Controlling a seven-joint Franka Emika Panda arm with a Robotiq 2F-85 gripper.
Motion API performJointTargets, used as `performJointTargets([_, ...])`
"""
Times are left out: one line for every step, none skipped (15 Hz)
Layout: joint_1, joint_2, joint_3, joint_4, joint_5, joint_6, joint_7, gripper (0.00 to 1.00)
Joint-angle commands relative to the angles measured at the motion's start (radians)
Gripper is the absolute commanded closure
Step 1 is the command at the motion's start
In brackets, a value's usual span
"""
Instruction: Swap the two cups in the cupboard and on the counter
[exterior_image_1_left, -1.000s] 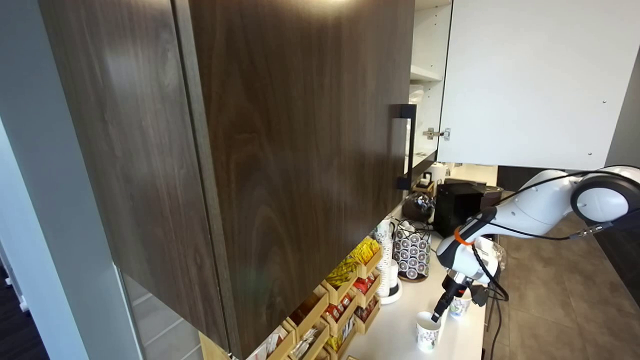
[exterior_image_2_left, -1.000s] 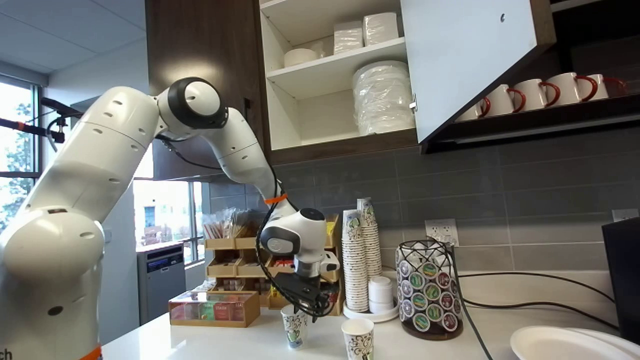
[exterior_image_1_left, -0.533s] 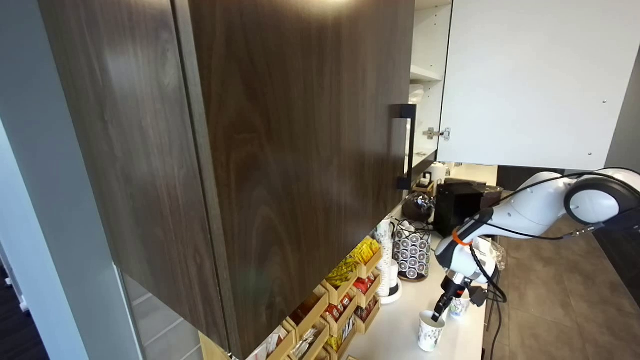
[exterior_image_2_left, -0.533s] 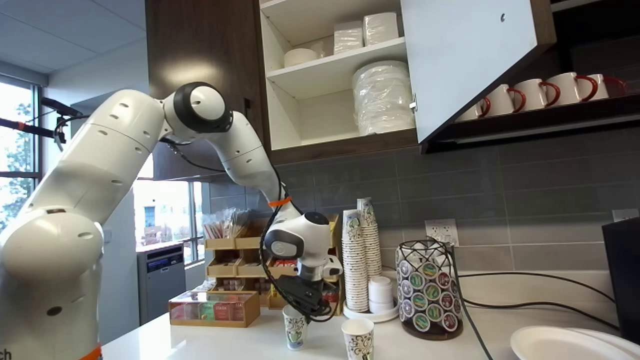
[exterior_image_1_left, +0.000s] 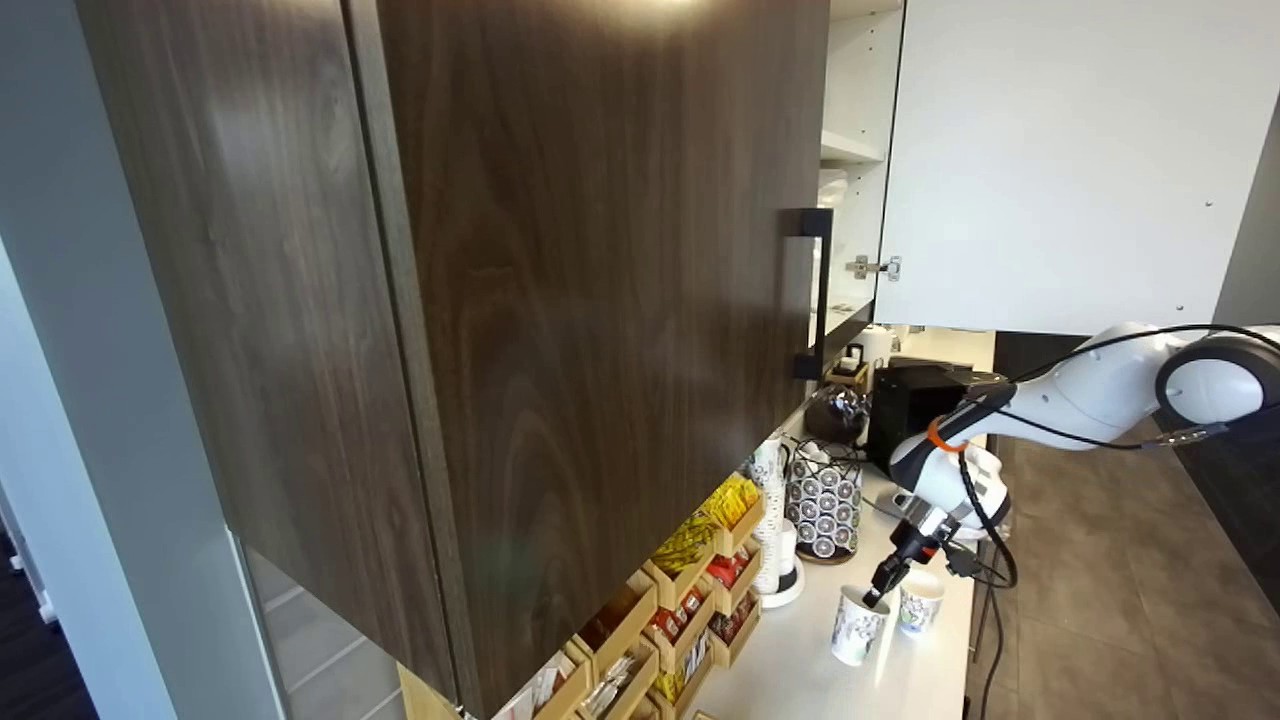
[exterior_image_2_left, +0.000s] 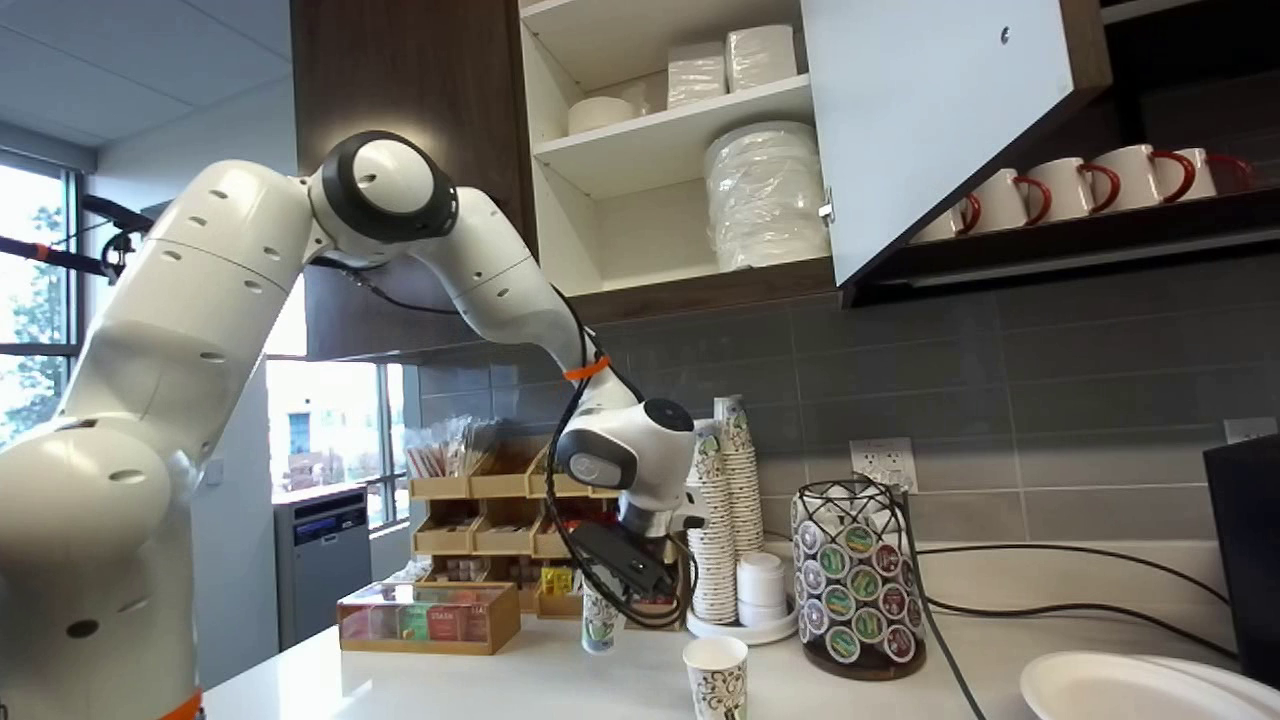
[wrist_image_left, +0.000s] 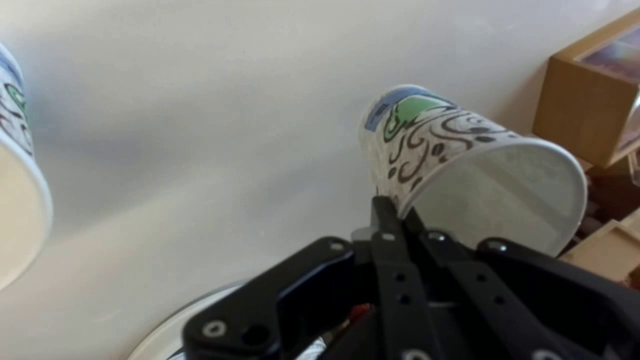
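No readable text, cup (wrist_image_left: 445, 137) print (wrist_image_left: 381, 109) blurred

Break-room type kitchen — a coffee corner; whose building, can't tell. From the gripper (wrist_image_left: 399, 210) toward the tiled wall (exterior_image_2_left: 900, 350): paper-cup stacks (exterior_image_2_left: 742, 485), a wooden organizer (exterior_image_2_left: 503, 541) full of packets (exterior_image_2_left: 556, 580), and farther along a pod rack (exterior_image_2_left: 858, 590). Packet box (exterior_image_2_left: 507, 616) near the organizer. White counter (exterior_image_2_left: 450, 690) under the gripper, outlet (exterior_image_2_left: 893, 457) in the wall beyond. Above the gripper — cupboard (exterior_image_2_left: 655, 225) open, a plastic-wrapped white stack (exterior_image_2_left: 767, 200) in it, white packs (exterior_image_2_left: 762, 58) a level up. Red-handled mugs (exterior_image_2_left: 1060, 190) on a dark shelf (exterior_image_2_left: 1080, 245), higher than the gripper, off on its pod-rack side.
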Motion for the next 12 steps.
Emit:
performJointTargets([-0.054, -0.088, -0.004, -0.019, 0.05, -0.138, -0.017, 0.99])
performJointTargets([-0.06, -0.119, -0.017, -0.027, 0.053, -0.169, -0.02, 0.99])
performJointTargets([-0.063, -0.143, -0.028, -0.031, 0.057, -0.193, -0.018, 0.99])
performJointTargets([-0.062, -0.18, -0.041, -0.044, 0.055, -0.205, -0.019, 0.99])
performJointTargets([-0.06, -0.207, -0.053, -0.05, 0.051, -0.217, -0.018, 0.99])
performJointTargets([-0.056, -0.248, -0.063, -0.065, 0.043, -0.218, -0.018, 0.99])
performJointTargets([-0.051, -0.285, -0.073, -0.076, 0.037, -0.219, -0.016, 0.99])
performJointTargets([-0.047, -0.321, -0.08, -0.086, 0.029, -0.224, -0.011, 0.99])
performJointTargets([-0.041, -0.355, -0.085, -0.095, 0.02, -0.212, -0.008, 0.99])
performJointTargets([-0.037, -0.402, -0.089, -0.109, 0.009, -0.21, -0.005, 0.99])
performJointTargets([-0.034, -0.444, -0.093, -0.119, -0.002, -0.213, 0.002, 0.99])
performJointTargets([-0.031, -0.481, -0.097, -0.123, -0.011, -0.217, 0.007, 0.99])
